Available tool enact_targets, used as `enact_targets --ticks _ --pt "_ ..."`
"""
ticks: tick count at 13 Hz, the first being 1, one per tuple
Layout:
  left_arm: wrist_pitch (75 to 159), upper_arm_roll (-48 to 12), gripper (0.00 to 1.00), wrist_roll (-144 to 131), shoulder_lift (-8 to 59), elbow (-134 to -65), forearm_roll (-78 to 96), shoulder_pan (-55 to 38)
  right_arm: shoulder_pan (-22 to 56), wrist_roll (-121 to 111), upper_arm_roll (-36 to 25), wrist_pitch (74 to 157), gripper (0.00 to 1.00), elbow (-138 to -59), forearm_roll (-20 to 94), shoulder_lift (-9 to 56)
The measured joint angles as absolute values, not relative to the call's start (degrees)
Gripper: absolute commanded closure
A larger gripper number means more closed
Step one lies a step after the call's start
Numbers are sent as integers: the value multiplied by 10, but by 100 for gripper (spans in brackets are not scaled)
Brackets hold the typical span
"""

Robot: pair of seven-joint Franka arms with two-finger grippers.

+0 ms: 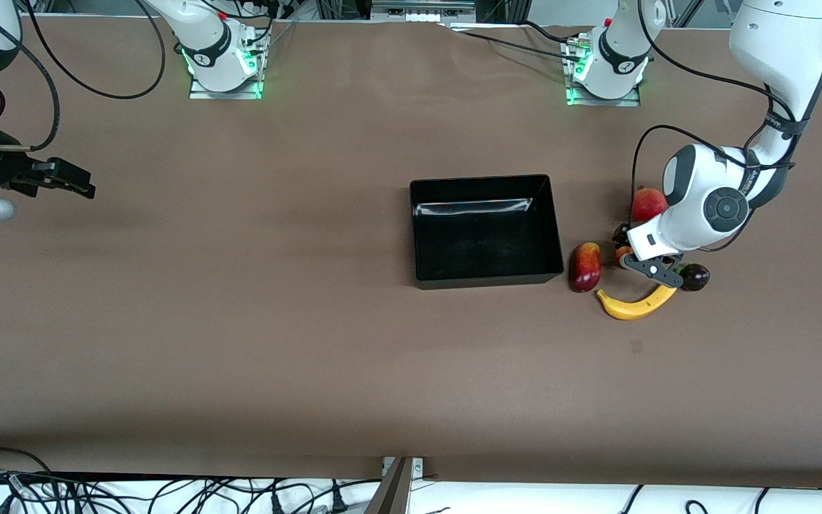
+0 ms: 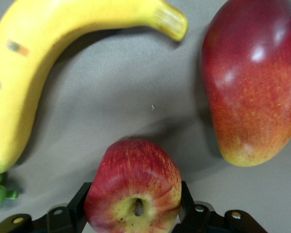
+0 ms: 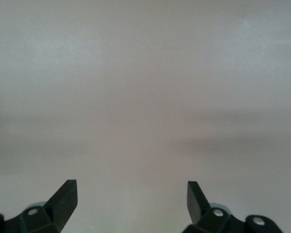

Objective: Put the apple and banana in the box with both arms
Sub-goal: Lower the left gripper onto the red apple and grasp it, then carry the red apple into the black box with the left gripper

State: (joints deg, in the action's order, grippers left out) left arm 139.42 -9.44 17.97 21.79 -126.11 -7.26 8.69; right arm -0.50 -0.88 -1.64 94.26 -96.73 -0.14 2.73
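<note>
Still, the box holds no fruit.

The left arm bends down at its end of the bench, its left gripper low with fingers pressed to both sides of the apple, while the right arm waits, right gripper spread wide.

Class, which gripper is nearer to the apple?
Left. The left gripper has its jaws on either side of the apple; the right gripper waits, open, at the right arm's end of the table.
</note>
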Motion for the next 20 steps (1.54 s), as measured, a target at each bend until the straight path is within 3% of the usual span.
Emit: enact_targets --ticks 4,8,11,15,20 --pt "1286 -135 100 177 131 -1221 -16 78 -4 -9 -17 937 0 -967 -1 28" --pt "1222 -151 100 19 67 -1179 62 -41 -4 -9 -17 935 0 -967 -1 28" --pt "1227 -152 100 -166 114 -1145 65 -156 -4 -9 -17 931 0 -967 -1 29" --pt "1266 -108 100 -302 243 -1036 65 -278 -4 -9 -17 930 0 -967 -1 31" --pt "1310 -59 100 -334 356 -976 65 -341 -4 -9 -17 930 0 -967 -1 31"
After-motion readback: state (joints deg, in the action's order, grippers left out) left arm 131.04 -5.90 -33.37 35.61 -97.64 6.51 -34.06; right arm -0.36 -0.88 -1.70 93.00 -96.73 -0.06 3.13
